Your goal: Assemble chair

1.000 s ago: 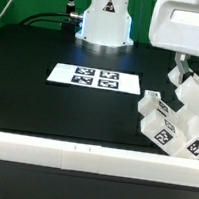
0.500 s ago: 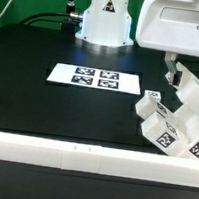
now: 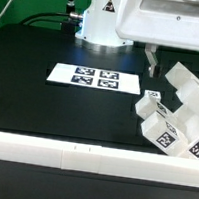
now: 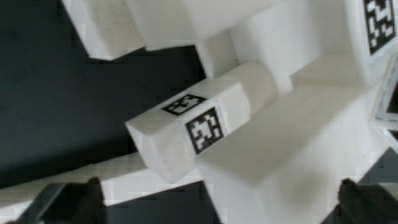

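Exterior view shows our end effector (image 3: 152,64) with jaws apart, holding nothing, above the white chair assembly (image 3: 176,119), which rests on the black tabletop (image 3: 46,106) against the front rail (image 3: 80,158), probably braced for joining.
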Available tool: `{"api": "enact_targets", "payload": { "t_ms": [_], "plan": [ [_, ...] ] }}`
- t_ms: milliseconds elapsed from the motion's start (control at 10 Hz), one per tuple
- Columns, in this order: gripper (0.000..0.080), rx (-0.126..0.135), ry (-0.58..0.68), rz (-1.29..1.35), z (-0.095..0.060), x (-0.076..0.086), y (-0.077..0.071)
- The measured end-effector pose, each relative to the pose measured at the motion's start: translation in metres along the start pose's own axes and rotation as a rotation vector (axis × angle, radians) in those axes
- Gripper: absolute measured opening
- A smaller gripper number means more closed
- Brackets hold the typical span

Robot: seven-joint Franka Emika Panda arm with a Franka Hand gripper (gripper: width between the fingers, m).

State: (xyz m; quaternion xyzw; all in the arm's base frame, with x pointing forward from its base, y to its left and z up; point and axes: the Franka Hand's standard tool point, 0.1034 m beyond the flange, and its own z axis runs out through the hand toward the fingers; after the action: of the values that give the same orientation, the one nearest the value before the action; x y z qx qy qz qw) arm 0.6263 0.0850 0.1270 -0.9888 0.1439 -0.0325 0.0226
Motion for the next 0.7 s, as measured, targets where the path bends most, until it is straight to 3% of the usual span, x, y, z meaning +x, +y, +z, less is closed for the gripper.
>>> {"api": "enact_targets", "payload": {
  "t_ms": [300, 400, 700],
  "plan": [
    [0.0648, -0.004, -0.004, -0.013, 0.003, 0.000, 0.001],
    [0.0648, -0.014, -0.016, -0.138, -0.002, 0.006, 0.016],
    [0.0648, -0.017, -0.012, -0.169, -0.001, 0.015, 0.033]
  ]
}}
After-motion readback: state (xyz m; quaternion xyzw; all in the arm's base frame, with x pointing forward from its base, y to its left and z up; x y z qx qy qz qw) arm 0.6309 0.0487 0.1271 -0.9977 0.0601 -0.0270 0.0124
